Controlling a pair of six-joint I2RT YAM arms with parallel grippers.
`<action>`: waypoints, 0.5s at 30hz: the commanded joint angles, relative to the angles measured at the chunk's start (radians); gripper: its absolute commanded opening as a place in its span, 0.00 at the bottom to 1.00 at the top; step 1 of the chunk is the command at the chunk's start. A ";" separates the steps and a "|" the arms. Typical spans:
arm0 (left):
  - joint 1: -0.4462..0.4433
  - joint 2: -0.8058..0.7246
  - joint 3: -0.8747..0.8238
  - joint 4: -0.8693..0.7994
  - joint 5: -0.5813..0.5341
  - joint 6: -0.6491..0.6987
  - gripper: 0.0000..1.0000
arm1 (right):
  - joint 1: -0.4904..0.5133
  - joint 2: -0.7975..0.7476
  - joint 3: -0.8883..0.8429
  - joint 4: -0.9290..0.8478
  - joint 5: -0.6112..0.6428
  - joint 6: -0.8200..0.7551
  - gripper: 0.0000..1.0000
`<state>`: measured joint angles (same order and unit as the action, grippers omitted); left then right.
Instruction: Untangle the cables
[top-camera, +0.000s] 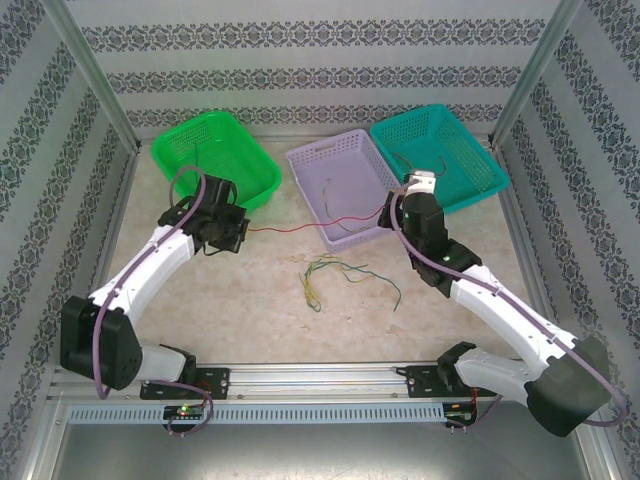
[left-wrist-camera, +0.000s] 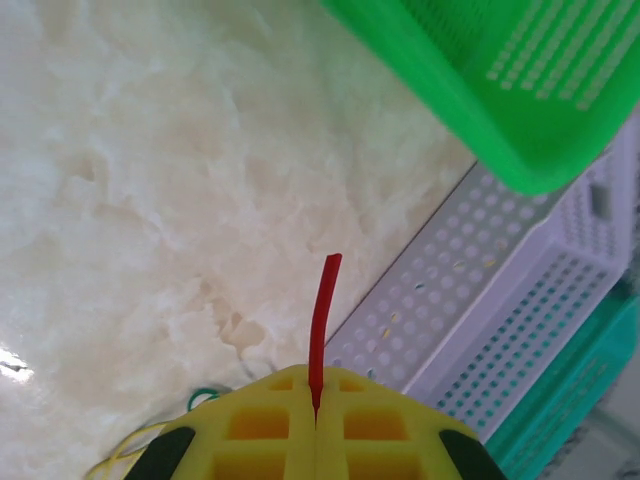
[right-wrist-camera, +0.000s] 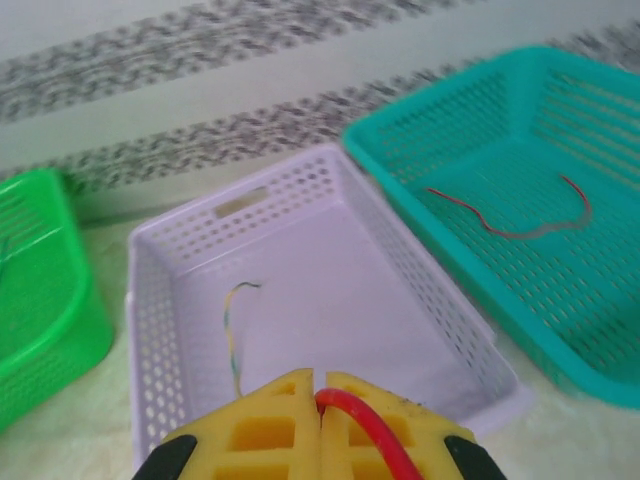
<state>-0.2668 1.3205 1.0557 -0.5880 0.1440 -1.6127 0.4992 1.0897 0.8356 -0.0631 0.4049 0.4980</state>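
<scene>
A red cable (top-camera: 300, 228) runs slightly slack above the table from my left gripper (top-camera: 236, 232) to my right gripper (top-camera: 392, 212). In the left wrist view the yellow fingers (left-wrist-camera: 260, 430) are shut on the red cable (left-wrist-camera: 322, 310), whose short end sticks out past my left gripper (left-wrist-camera: 315, 400). My right gripper (right-wrist-camera: 318, 392) hangs over the purple basket's near wall, shut on the red cable (right-wrist-camera: 375, 425). A loose tangle of green and yellow cables (top-camera: 330, 272) lies on the table between the arms.
Three baskets stand at the back: green (top-camera: 240, 150), purple (top-camera: 330, 145) and teal (top-camera: 455, 150). The purple basket (right-wrist-camera: 290, 195) holds a yellow-green cable (right-wrist-camera: 232, 330). The teal basket (right-wrist-camera: 440, 180) holds a red cable (right-wrist-camera: 510, 228). Patterned walls enclose the table.
</scene>
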 joint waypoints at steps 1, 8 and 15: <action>0.022 -0.076 -0.017 -0.006 -0.142 -0.158 0.00 | -0.049 0.000 0.036 -0.161 0.155 0.231 0.00; 0.046 -0.148 -0.061 -0.020 -0.147 -0.197 0.00 | -0.189 0.006 0.040 -0.367 -0.025 0.510 0.00; 0.050 -0.154 -0.057 -0.006 -0.143 -0.197 0.00 | -0.251 0.068 0.124 -0.431 -0.155 0.529 0.00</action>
<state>-0.2665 1.1862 1.0100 -0.5434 0.1604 -1.7905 0.3130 1.1435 0.9104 -0.3801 0.1291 1.0008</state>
